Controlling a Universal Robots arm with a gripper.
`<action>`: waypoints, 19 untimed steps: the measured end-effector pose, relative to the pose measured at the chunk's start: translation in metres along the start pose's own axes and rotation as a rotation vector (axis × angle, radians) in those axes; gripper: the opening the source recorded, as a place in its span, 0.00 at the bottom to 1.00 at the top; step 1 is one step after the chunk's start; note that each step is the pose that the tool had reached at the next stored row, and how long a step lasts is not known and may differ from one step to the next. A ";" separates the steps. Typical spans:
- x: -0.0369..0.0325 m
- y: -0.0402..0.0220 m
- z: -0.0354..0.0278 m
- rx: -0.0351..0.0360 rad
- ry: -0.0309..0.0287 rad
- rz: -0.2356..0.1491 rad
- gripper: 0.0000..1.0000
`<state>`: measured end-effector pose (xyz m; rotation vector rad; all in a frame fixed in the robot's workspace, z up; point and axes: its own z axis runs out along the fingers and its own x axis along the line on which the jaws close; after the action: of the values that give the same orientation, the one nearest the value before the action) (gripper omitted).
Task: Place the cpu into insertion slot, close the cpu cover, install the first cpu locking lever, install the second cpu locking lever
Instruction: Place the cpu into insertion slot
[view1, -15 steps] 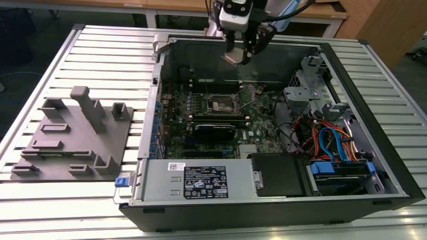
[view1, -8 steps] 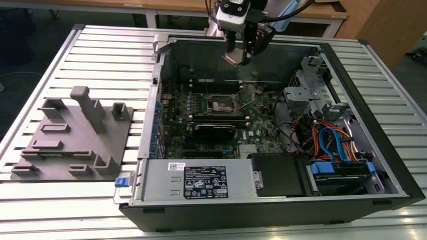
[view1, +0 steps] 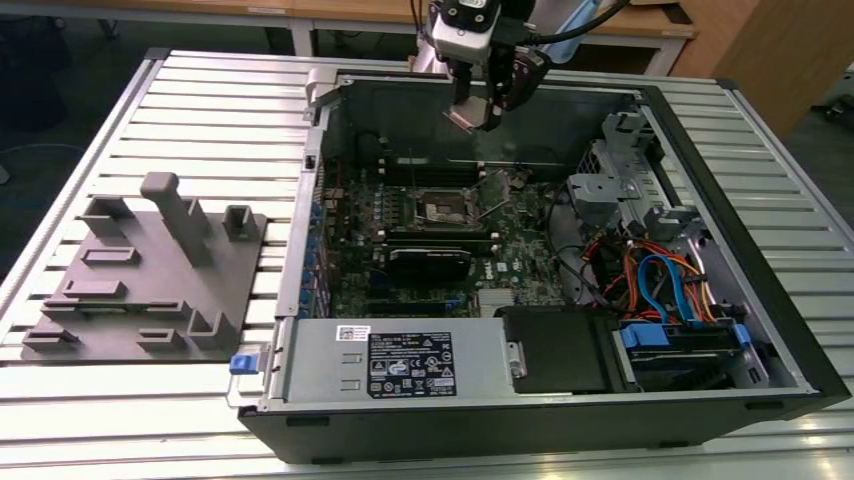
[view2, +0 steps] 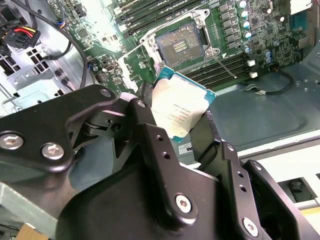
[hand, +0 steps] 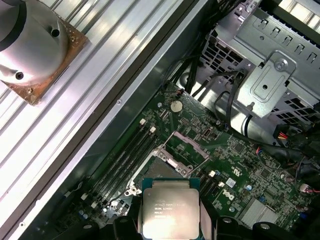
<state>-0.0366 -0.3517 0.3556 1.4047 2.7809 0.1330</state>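
1. In the exterior view, an open computer case lies on its side on a slatted metal tabletop. The claw hangs over the far part of the case, clenched on the cpu, which it holds tilted and well above the motherboard. The insertion slot sits bare in the middle of the board, well apart from the chip. A grey moulded fixture block rests on the tabletop at the exterior view's left, and a silver power supply fills the near wall of the case.

2. In the second wrist view, the black fingers grip the cpu by two opposite edges, its silver top facing the camera and its green rim showing. The claw is above the board, not touching it. Beyond the chip, the insertion slot lies open, its contact field uncovered inside a silver rim. A thin lever rod slants out beside it.

3. In the first wrist view, the cpu sits flat-faced between the fingers of the claw, just short of the insertion slot. The cpu cover stands lifted off the slot, with the board visible through its cut-out. Long memory slots run beside the socket, and a coin battery sits further along the board.
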 end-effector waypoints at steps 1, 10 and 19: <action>0.0000 0.0000 0.0000 0.0001 0.0000 0.000 0.54; 0.0000 -0.0001 0.0010 -0.0010 -0.0060 0.067 0.54; 0.0000 -0.0002 0.0019 -0.0024 -0.0130 0.146 0.54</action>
<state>-0.0365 -0.3517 0.3537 1.6015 2.6652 0.1292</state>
